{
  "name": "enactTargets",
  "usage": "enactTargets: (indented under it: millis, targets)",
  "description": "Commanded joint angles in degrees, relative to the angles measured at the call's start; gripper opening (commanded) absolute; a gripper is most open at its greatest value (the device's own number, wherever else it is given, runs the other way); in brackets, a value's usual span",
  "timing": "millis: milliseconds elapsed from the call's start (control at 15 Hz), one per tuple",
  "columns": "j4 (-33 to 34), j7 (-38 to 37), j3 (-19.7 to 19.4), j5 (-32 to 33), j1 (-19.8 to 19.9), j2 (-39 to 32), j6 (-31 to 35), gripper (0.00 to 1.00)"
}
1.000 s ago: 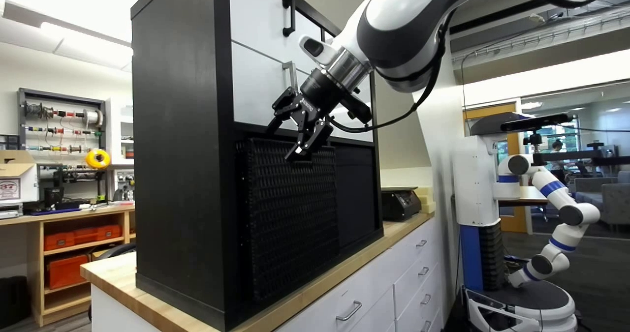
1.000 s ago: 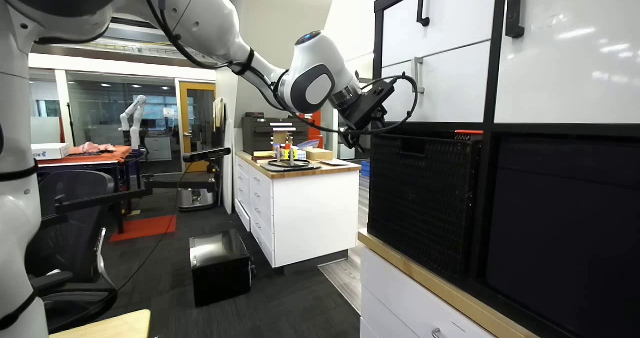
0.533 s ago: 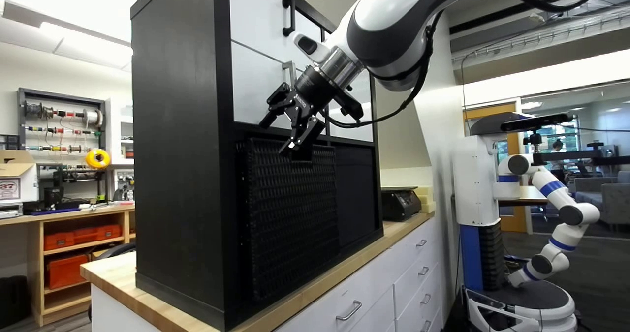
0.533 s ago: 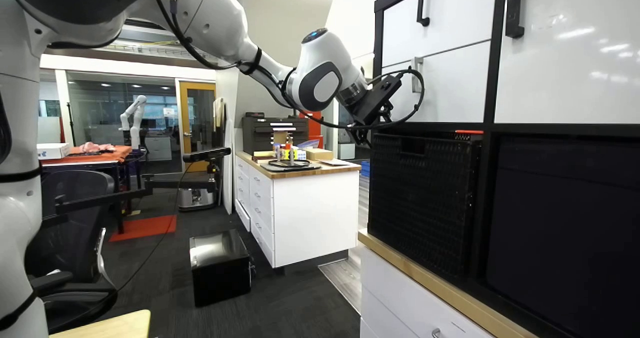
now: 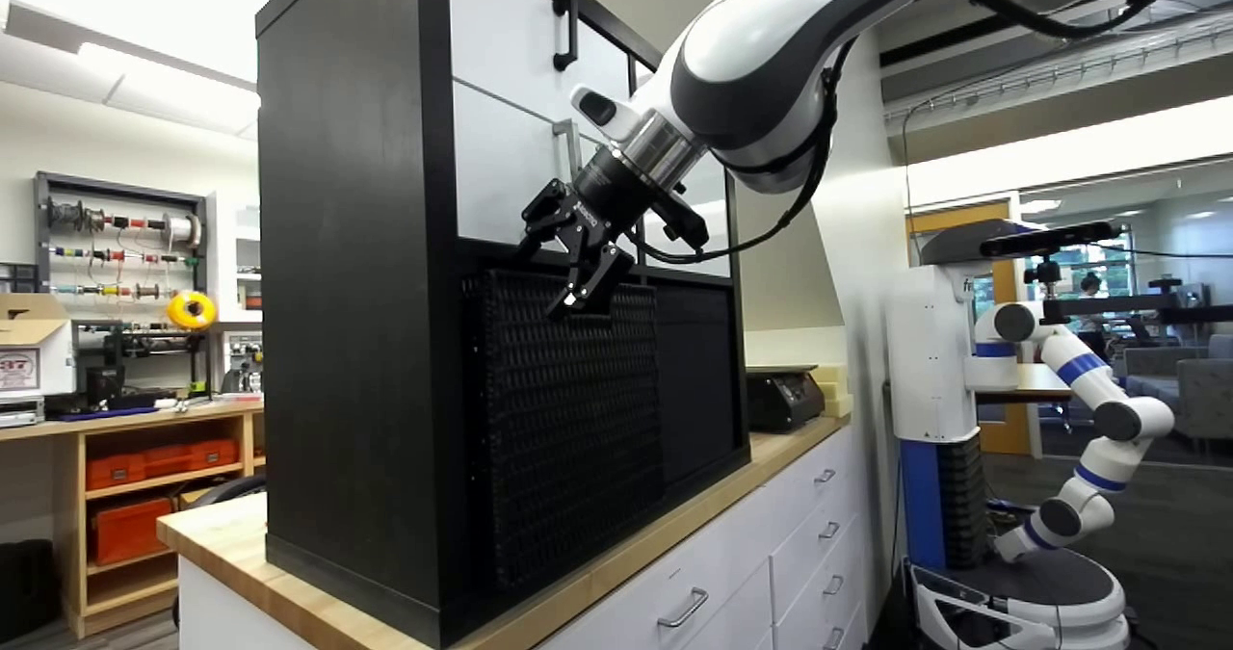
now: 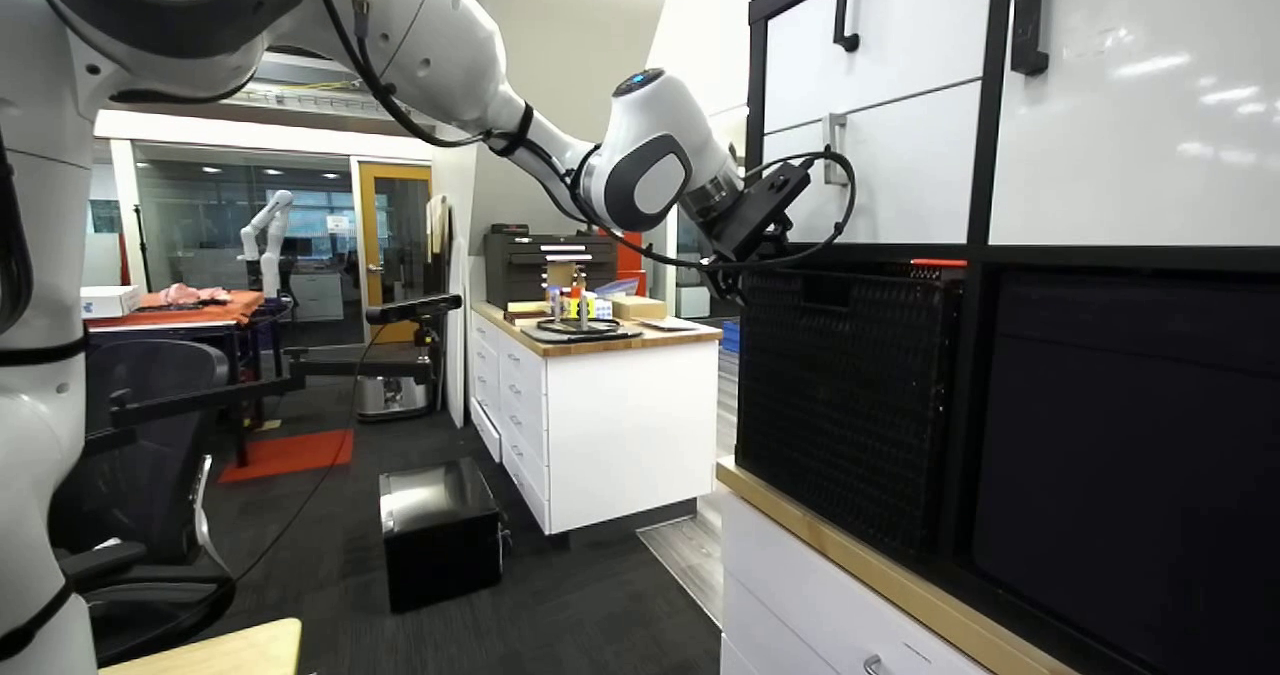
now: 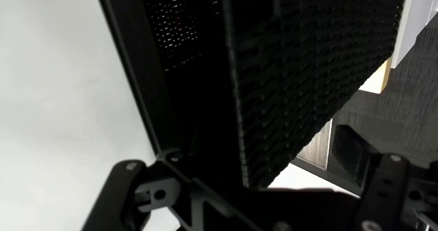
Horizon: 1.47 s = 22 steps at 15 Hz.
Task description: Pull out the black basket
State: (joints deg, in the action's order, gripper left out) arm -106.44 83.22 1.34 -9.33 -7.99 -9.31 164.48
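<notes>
Two black fingers (image 7: pixel 350 149) of the claw (image 5: pixel 544 279) stand wide apart, with nothing gripped between them. The claw is tilted down at the upper part of the black basket (image 5: pixel 578 429): one finger shows above the rim (image 7: pixel 238 104), the other before the woven face, near the slot handle (image 6: pixel 825 293). In the wrist view the rim shows between the fingers; whether either finger touches the basket, I cannot tell.

The basket stands upright in a lower compartment of the black cabinet (image 5: pixel 347 294), its front sticking out beyond the cabinet's. Just over its rim, in an exterior view, shows a thin red strip (image 6: pixel 938 263). Next to the basket in the same row is a dark panel (image 5: pixel 698 380), and above it are two white drawers (image 5: pixel 501 130), the upper with a black handle (image 5: pixel 573 34), the lower with a grey handle (image 5: pixel 575 149).

The arm (image 5: pixel 751 63), white and dark grey, slants down to the claw. Under the cabinet runs a wooden counter (image 5: pixel 616 563) over white drawer fronts (image 5: pixel 718 559). Further along it sit a black machine (image 5: pixel 790 402) and yellow blocks (image 5: pixel 836 390). Past these stands another robot (image 5: pixel 934 361). A glossy black box (image 6: pixel 445 565) stands on the dark floor (image 6: pixel 580 615), along with an office chair (image 6: pixel 160 455).
</notes>
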Motion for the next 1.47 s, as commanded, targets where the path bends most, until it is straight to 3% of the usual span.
enactTargets:
  millis: [0,267,333,467,1067,1200,1400]
  targets:
    - [1.07,1.77,0.61,-2.48,0.94,-0.69,-1.13,1.0]
    - [0.56,1.42,0.53,-4.16,0.96,-0.97,-1.7,1.0]
    - [0.61,1.42,0.5,-4.43,0.97,-1.0,-1.93,0.75]
    - [0.66,1.59,0.49,-4.56,0.99,-1.07,-2.04,0.67]
    - [0.42,3.83,1.2,-5.48,1.64,1.37,-3.75,0.06]
    - [-0.35,5.19,1.5,-6.56,1.75,2.63,-5.3,0.01]
    - [-1.46,7.27,1.51,-8.36,1.57,5.1,-9.54,0.02]
